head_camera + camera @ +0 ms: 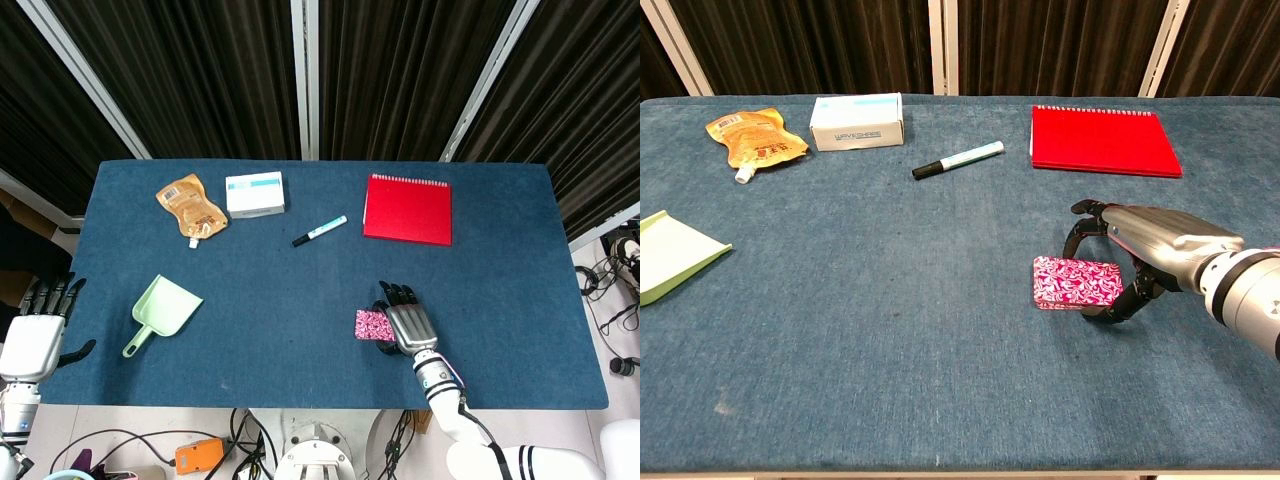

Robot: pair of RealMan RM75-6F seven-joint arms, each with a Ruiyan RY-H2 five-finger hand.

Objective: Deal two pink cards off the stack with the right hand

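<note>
Just 1 card stack [1077, 283], 2 hands.

Both views are evenly and brightly lit from above, and the blue table [250, 300] shows its cloth texture without glare. Shadows are soft and short: a faint dark patch lies under the right hand [1150, 250] and along the near edge of the card stack [1077, 283] in the chest view. Focus is sharp across both pictures, though the chest view bows slightly at its edges and the curtains [200, 70] behind fall into deep shade.
</note>
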